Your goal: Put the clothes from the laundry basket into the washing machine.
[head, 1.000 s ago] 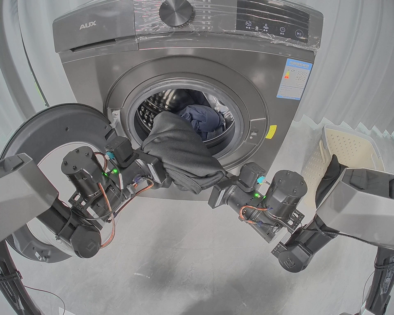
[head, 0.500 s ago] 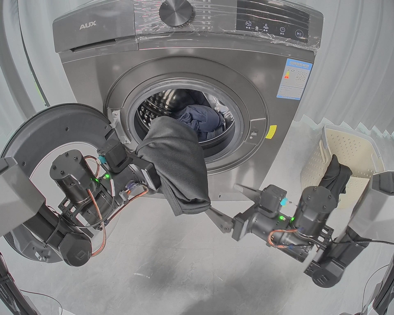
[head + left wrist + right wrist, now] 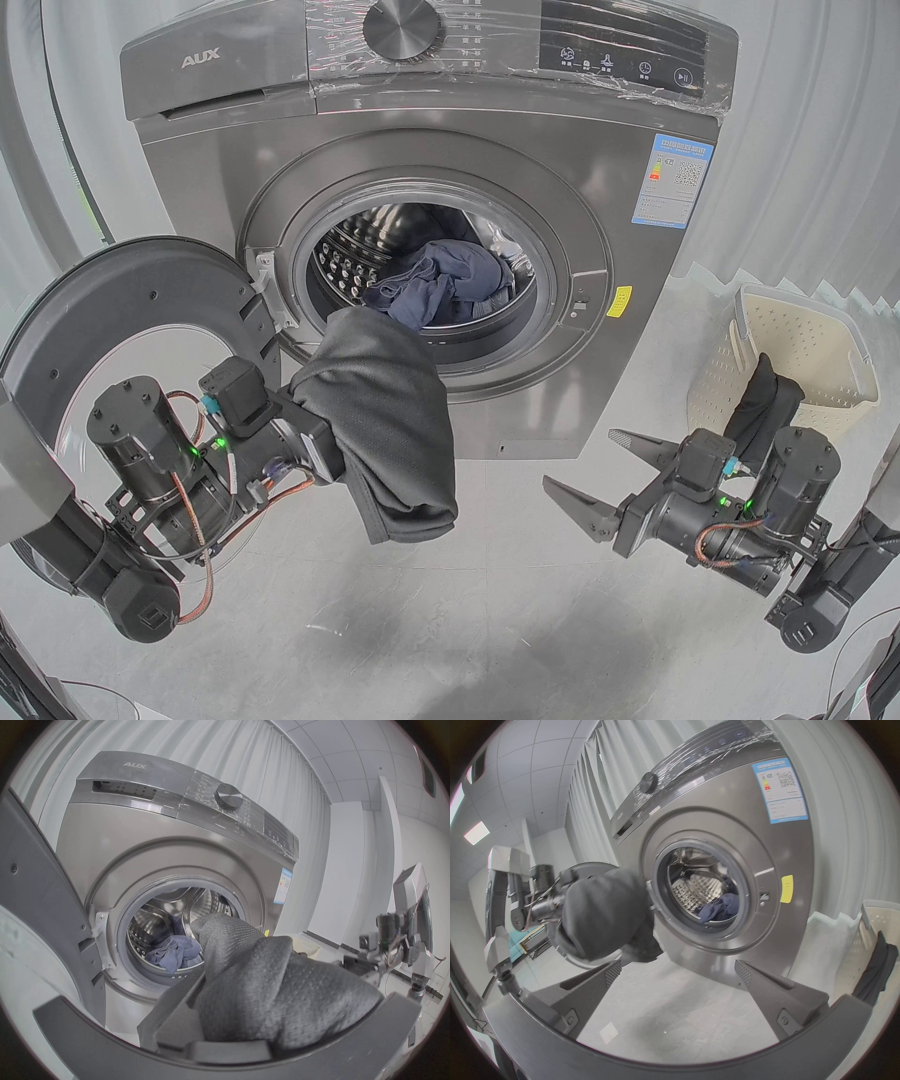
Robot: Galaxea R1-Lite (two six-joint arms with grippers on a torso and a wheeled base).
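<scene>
Grey floor (image 3: 469, 600) in front of the washing machine (image 3: 562, 187), nothing lying on it.

Right gripper (image 3: 577, 458): low, front-right of the machine, jaws spread wide, holding nothing.

Left gripper (image 3: 323, 450): front-left of the machine, below its mouth (image 3: 309, 281). Jaws are clamped on the dark grey garment (image 3: 384, 422), with cloth bunched over the fingers and hiding them.

The garment is outside the machine. Its top edge sits just in front of the mouth's lower lip and the rest hangs down toward the floor, so the long axis is roughly vertical. Can't tell whether it touches the lip.

Laundry basket (image 3: 806, 337) is on the machine's right side, with one black garment (image 3: 764, 403) draped over its rim. Right gripper is just beside it.

Door (image 3: 122, 291) is swung fully open to the machine's left. Blue clothes (image 3: 445, 281) are already in the drum. Pale curtain (image 3: 816, 141) behind the machine.

Key relation: the mouth is up and forward of the left jaws. My read is the load needs a lift over the lip, then a push in. Left arm is nearer the mouth; right arm is nearer the basket. Risk: the hanging tail snags on the lip.
</scene>
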